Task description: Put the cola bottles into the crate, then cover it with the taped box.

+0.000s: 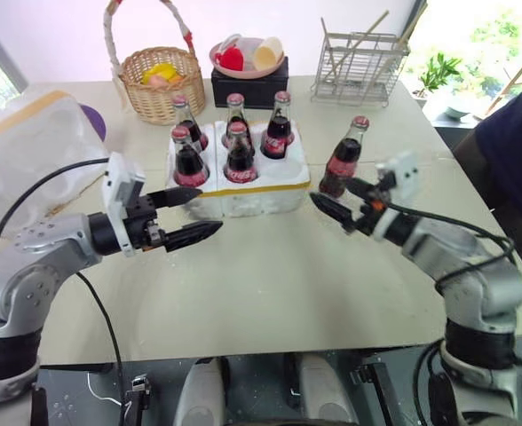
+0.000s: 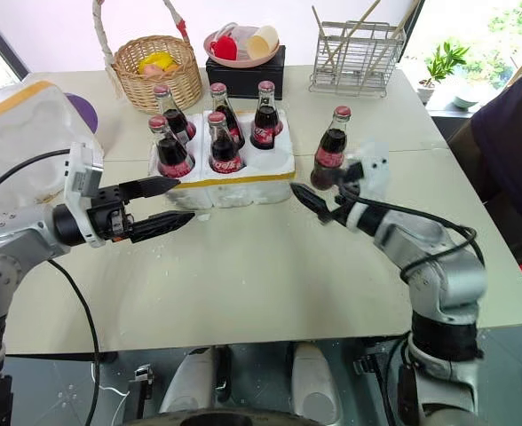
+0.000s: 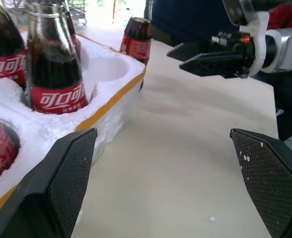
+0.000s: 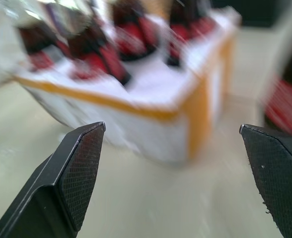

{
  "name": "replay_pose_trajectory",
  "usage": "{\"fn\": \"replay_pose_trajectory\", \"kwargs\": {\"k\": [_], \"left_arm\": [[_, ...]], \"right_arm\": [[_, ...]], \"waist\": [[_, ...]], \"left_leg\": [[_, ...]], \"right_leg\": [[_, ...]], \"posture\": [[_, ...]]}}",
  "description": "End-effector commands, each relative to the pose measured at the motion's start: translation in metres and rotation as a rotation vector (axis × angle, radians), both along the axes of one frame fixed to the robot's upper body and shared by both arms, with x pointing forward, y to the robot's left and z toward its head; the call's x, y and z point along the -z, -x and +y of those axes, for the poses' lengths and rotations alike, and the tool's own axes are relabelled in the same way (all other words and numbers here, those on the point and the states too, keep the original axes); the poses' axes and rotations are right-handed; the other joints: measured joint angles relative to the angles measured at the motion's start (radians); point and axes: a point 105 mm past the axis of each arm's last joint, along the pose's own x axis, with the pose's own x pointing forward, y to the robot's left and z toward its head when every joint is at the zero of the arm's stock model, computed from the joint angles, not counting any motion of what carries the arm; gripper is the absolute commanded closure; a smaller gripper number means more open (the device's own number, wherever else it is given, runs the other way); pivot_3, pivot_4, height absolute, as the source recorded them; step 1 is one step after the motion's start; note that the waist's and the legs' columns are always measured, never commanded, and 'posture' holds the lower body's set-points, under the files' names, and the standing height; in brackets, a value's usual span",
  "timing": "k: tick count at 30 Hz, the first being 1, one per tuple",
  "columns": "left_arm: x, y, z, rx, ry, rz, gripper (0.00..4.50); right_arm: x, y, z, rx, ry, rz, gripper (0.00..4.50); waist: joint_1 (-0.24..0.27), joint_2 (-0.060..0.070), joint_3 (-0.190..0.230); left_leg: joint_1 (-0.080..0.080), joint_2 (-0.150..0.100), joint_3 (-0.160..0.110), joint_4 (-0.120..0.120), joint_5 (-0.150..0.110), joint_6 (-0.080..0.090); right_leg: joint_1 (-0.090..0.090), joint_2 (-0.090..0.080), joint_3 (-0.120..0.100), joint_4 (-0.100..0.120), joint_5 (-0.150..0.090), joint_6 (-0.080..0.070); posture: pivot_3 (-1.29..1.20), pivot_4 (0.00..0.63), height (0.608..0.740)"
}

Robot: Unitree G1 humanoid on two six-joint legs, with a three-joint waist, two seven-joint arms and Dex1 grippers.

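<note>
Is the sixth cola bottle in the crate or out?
Out. It stands upright on the table beside the crate, near the right gripper; one front well is empty, five bottles are seated.

You saw the crate point(image 1: 243, 197) was white styrofoam, rough and grainy, with a smooth yellow tape band on its side. The bottles point(image 1: 240, 153) were glossy glass with red paper-like labels. The box point(image 1: 26, 151) at the left was also white styrofoam, with a yellow tape strip. The table point(image 1: 270, 284) had a matt, smooth beige top with small white crumbs on it. The basket point(image 1: 162, 82) was woven wicker. The rack point(image 1: 360, 67) was thin bare metal wire. The left gripper point(image 3: 171, 183) had black matt plastic fingers point(image 3: 71, 178) with a fine crosshatched texture on the pads.
</note>
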Motion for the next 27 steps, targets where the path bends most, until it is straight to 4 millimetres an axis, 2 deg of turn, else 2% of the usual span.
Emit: {"fn": "replay_pose_trajectory", "kwargs": {"k": [1, 3, 6, 14, 17, 21, 27], "left_arm": [[-0.009, -0.002, -0.005, 0.040, -0.002, -0.051, 0.00], [-0.010, -0.004, -0.008, 0.055, -0.001, -0.055, 0.00], [-0.011, -0.006, -0.011, 0.070, 0.003, -0.062, 0.00], [-0.014, -0.006, -0.016, 0.085, 0.005, -0.072, 0.00], [-0.014, -0.005, -0.016, 0.083, 0.004, -0.076, 0.00], [-0.016, -0.003, -0.015, 0.069, 0.007, -0.082, 0.00], [-0.016, 0.000, -0.013, 0.053, 0.007, -0.082, 0.00]], "right_arm": [[-0.014, -0.003, -0.031, 0.158, 0.031, -0.076, 0.06], [-0.016, -0.009, -0.039, 0.199, 0.022, -0.088, 0.06], [-0.019, -0.021, -0.041, 0.217, 0.001, -0.112, 0.06], [-0.020, -0.060, -0.016, 0.140, 0.011, -0.147, 0.06], [-0.015, -0.076, -0.012, 0.136, 0.021, -0.138, 0.06], [0.000, -0.101, -0.015, 0.180, 0.073, -0.109, 0.06], [0.009, -0.118, -0.019, 0.211, 0.066, -0.099, 0.06]], "waist": [[0.000, 0.000, 0.000], [-0.001, 0.000, 0.000], [-0.001, 0.000, 0.000], [-0.002, 0.000, 0.000], [-0.001, 0.000, 0.000], [-0.003, 0.000, 0.000], [-0.002, 0.000, 0.000]], "left_leg": [[0.000, 0.000, 0.000, 0.000, 0.000, 0.000], [0.000, 0.000, 0.000, 0.000, 0.000, 0.000], [0.000, 0.000, 0.000, 0.000, 0.000, 0.000], [0.000, 0.000, 0.000, 0.000, 0.000, 0.000], [-0.001, 0.000, 0.000, 0.000, 0.000, 0.000], [-0.001, 0.000, 0.000, 0.000, 0.000, 0.000], [-0.001, 0.000, 0.000, -0.001, 0.000, 0.000]], "right_leg": [[0.000, 0.000, 0.000, 0.000, 0.000, 0.000], [0.000, 0.000, 0.001, 0.000, 0.000, 0.000], [0.000, 0.000, 0.001, 0.000, 0.000, 0.000], [0.000, 0.001, 0.001, 0.000, 0.000, 0.001], [0.000, 0.001, 0.001, 0.000, 0.002, 0.003], [0.000, 0.001, 0.001, 0.000, 0.002, 0.003], [0.000, 0.001, 0.001, 0.000, 0.002, 0.004]], "posture": [[0.00, 0.150, 0.740], [0.00, 0.150, 0.740], [0.00, 0.150, 0.740], [0.00, 0.150, 0.740], [0.00, 0.150, 0.740], [0.00, 0.150, 0.740], [0.00, 0.150, 0.740]]}}
